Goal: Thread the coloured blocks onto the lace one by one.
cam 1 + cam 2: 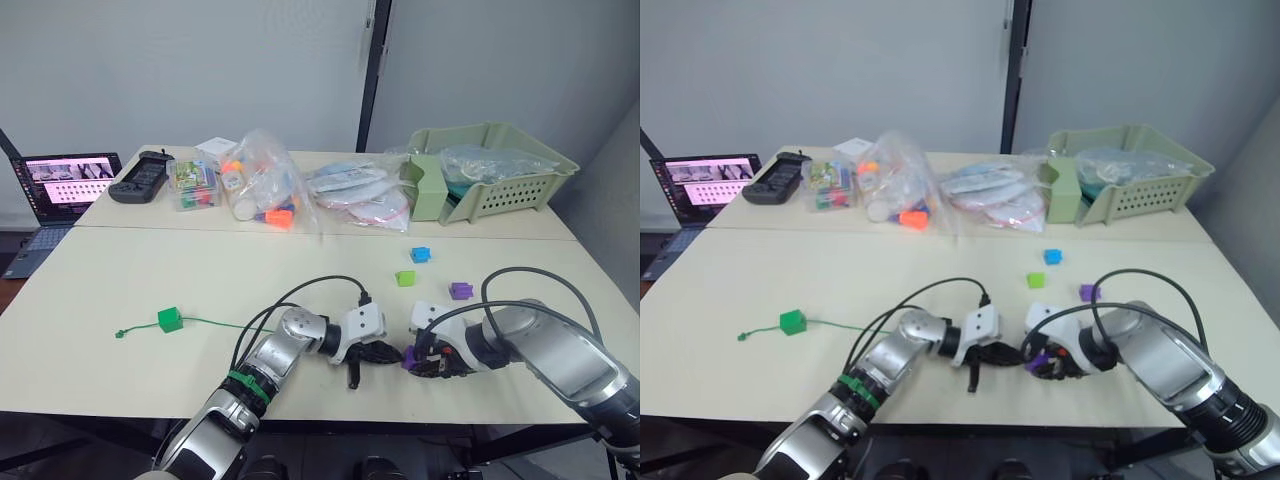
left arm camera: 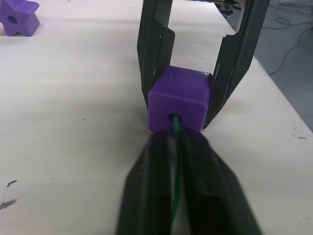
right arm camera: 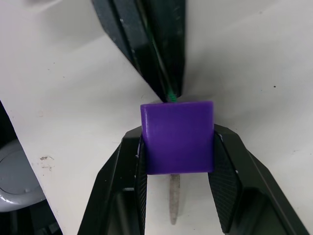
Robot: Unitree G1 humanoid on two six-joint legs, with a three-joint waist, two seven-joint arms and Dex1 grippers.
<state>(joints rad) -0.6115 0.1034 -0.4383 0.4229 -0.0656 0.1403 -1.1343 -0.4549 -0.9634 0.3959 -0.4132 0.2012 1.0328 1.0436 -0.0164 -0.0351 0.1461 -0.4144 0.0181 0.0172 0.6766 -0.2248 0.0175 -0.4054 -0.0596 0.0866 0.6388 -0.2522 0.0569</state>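
My right gripper (image 3: 177, 133) is shut on a purple block (image 3: 177, 136) resting low on the table near its front edge. My left gripper (image 2: 177, 143) is shut on the green lace (image 2: 176, 161) right in front of that block and feeds it into the hole. The lace's pale tip (image 3: 174, 198) sticks out of the block's other side, between the right fingers. Far to the left, a dark green block (image 1: 168, 319) sits on the lace beside its knot (image 1: 119, 333). Loose on the table behind the grippers lie a blue block (image 1: 420, 254), a lime block (image 1: 405, 278) and another purple block (image 1: 461, 290).
Along the back of the table stand clear bags of toys (image 1: 262, 180), a small clear box (image 1: 193, 186), a black controller (image 1: 140, 177) and a pale green basket (image 1: 492, 172). A laptop (image 1: 65, 185) is open at the far left. Black cables (image 1: 320, 285) loop over the table by both wrists.
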